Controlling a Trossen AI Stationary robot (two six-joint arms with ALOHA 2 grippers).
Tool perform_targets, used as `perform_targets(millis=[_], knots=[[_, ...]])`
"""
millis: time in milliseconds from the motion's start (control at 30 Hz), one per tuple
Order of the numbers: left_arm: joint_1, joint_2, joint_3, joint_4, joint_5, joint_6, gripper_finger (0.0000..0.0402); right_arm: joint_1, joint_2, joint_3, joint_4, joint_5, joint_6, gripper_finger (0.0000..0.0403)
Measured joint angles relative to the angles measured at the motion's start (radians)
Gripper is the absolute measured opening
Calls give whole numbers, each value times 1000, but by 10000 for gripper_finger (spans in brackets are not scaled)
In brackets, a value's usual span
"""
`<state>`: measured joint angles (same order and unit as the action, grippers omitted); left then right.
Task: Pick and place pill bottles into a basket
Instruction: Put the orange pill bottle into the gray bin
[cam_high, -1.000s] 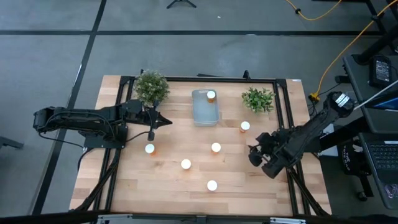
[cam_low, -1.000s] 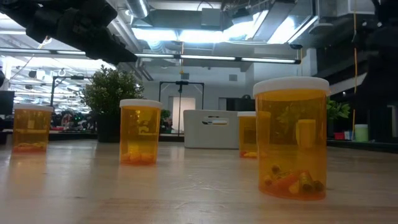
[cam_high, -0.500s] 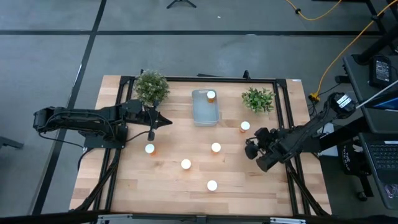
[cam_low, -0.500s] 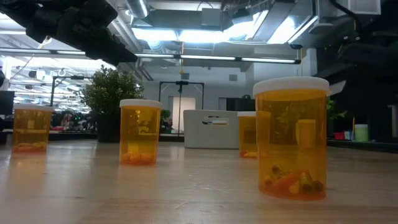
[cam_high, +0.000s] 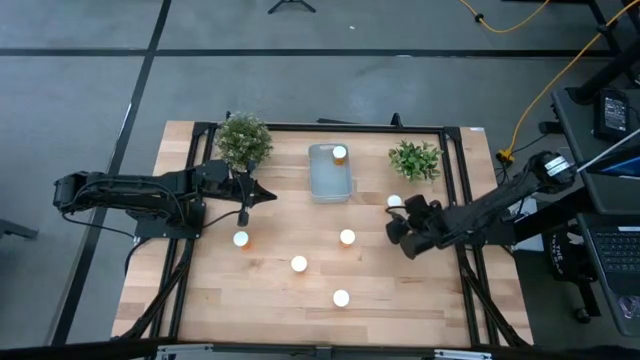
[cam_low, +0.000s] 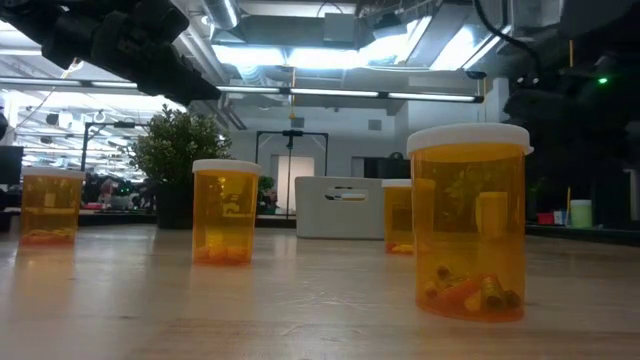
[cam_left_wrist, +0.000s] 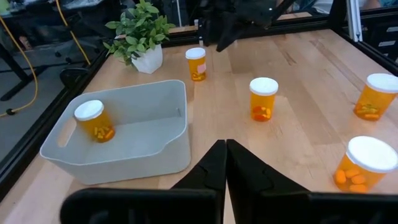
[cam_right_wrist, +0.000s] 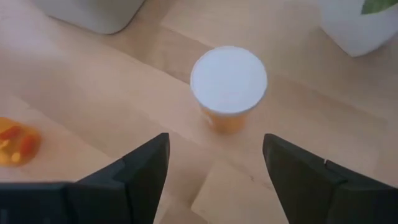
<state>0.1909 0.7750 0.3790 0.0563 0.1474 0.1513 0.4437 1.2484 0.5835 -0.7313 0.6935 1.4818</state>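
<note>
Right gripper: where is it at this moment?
In the high view the right gripper hangs open at the table's right side, just below the pill bottle near the right-hand potted plant; its wrist view shows that bottle ahead, untouched.

It looks like a robotics lab or workshop in an open industrial hall: a wooden table (cam_high: 300, 320) in a black metal frame, grey floor with taped lines (cam_high: 300, 52), orange cable (cam_high: 560, 70), exposed ceiling ducts and strip lights (cam_low: 330, 50), a laptop bench (cam_high: 612, 250).

Bright overhead lighting, soft shadows, blurred background
</note>
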Motion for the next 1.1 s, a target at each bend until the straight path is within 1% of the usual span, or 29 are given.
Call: perform_targets(millis=[167, 400, 633, 800, 1100], knots=[[0, 0, 0, 0, 0, 0, 7, -52, 0, 0, 15, -14, -34, 261], [0, 0, 0, -1, 0, 0, 2, -116, 0, 0, 96, -49, -174, 262], [0, 0, 0, -2, 0, 0, 8, -195, 0, 0, 93, -71, -233, 262], [0, 0, 0, -4, 0, 0, 4, -230, 0, 0, 94, -113, -262, 262], [0, 0, 0, -4, 0, 0, 9, -279, 5, 0, 153, -122, -364, 262]])
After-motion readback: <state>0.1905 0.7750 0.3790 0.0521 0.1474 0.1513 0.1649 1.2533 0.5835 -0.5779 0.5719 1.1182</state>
